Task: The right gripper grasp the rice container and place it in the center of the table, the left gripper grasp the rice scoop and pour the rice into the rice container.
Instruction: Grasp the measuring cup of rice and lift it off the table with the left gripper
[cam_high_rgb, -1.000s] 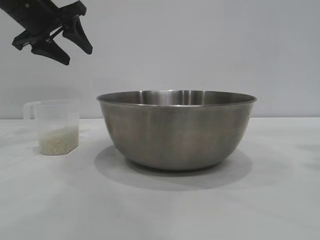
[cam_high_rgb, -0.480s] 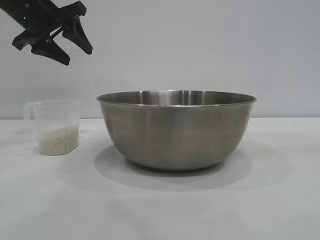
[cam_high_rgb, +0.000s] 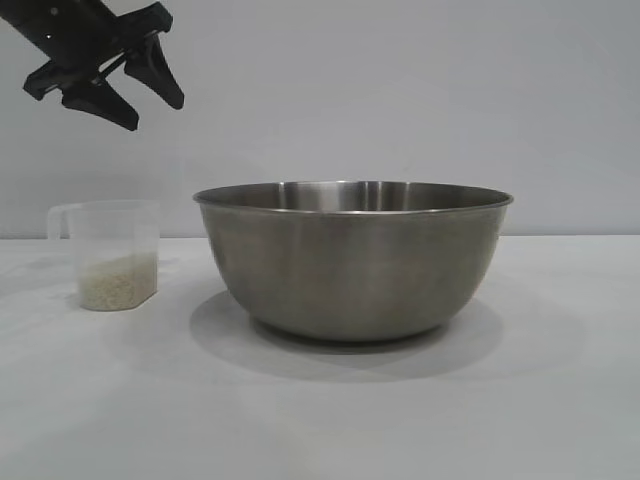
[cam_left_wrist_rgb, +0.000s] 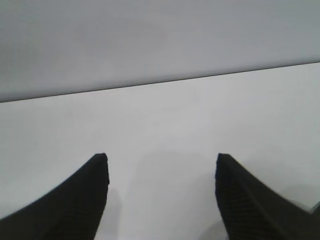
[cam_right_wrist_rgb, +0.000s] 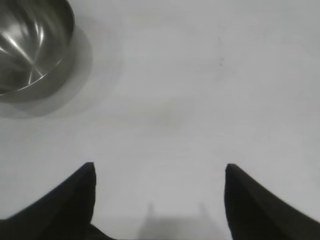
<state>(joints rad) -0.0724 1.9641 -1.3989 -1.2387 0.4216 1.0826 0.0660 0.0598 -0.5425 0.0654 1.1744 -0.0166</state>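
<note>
The rice container, a large steel bowl, stands on the white table near the middle of the exterior view. It also shows in the right wrist view, apart from the gripper. The rice scoop, a clear plastic cup with its handle to the left, stands left of the bowl with rice in its bottom. My left gripper hangs open and empty high above the scoop; in its wrist view only bare table lies between its fingers. My right gripper is open and empty over bare table, out of the exterior view.
A plain grey wall stands behind the table. The table's far edge shows in the left wrist view.
</note>
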